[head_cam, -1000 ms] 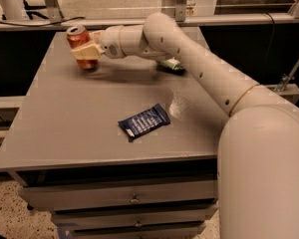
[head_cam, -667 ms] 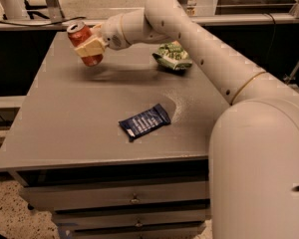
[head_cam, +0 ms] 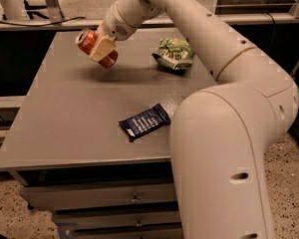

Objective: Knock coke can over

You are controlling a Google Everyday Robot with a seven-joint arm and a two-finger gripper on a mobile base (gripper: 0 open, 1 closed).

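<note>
Hand (head_cam: 102, 49) clamped on coke can (head_cam: 88, 39). Can tilted, silver top up-left, held off counter (head_cam: 60, 128), left of green snack bag (head_cam: 173, 54). Dark blue wrapper (head_cam: 144, 122) flat, front-left of snack bag.

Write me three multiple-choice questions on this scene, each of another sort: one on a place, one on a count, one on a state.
1. Where does the flat dark blue wrapper packet lie on the grey table?
A. Nearer the front edge than the green crinkled snack bag
B. Behind that bag
C. On the floor

2. How many red soda cans show?
A. One
B. Two
C. Three

3. How is the small red metal coke can?
A. Upright on the table
B. Tilted, held in the gripper above the far left part
C. Flat beside the wrapper

Answers: 1 A, the packet lies closer to the front edge than the bag; 2 A, only one is seen; 3 B, a finger crosses its leaning body.
</note>
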